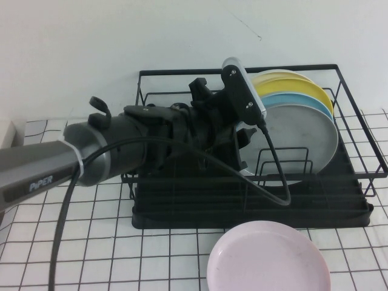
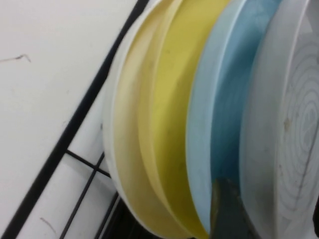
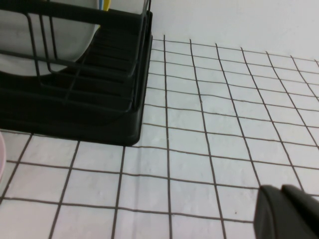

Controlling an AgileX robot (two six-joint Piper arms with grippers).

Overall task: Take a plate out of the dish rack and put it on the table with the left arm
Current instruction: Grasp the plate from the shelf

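The pale grey plate (image 1: 303, 136) stands upright at the front of the row in the black dish rack (image 1: 242, 212). My left arm reaches in from the left, with the left gripper (image 1: 245, 145) at the plate's left edge. In the left wrist view the left gripper (image 2: 273, 219) is open; one finger (image 2: 229, 211) sits between the grey plate (image 2: 279, 124) and the light blue plate (image 2: 224, 99), the other shows at the frame edge on the plate's face side. My right gripper (image 3: 289, 211) is shut and empty, well above the table (image 3: 199, 149).
A light blue plate (image 1: 297, 100) and a yellow plate (image 1: 303, 85) stand behind the grey one. A pale pink plate (image 1: 267, 257) lies on the table (image 1: 91, 242) in front of the rack. The rack's corner (image 3: 75, 114) is close to the right gripper.
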